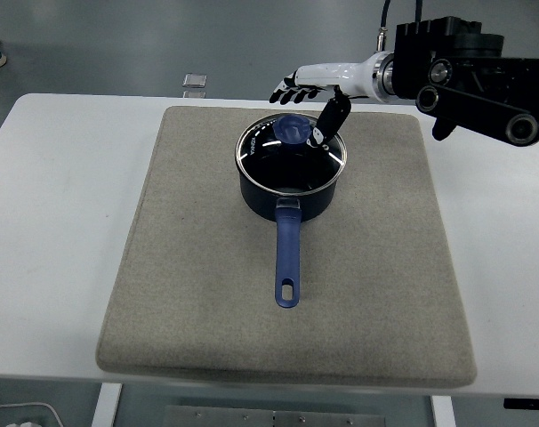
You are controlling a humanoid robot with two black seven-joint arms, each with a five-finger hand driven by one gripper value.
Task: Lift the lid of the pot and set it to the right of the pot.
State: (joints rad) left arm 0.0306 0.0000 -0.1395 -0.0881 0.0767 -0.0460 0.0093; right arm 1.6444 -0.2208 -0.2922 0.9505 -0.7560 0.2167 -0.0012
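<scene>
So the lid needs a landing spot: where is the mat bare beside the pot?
Right of the pot, the grey mat lies bare out to its right edge, and left of the pot too. The handle takes the strip in front. It is crowded behind the lid, where the right hand hovers by the knob.

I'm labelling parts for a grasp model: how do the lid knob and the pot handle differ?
The lid knob is a small round button on top of the glass lid; the pot handle is a long bar with a hanging hole at its end. The knob sits at the lid's centre; the handle sticks out sideways toward the table's near edge. The robot hand hovers by the knob, far from the handle. Both are blue.
</scene>
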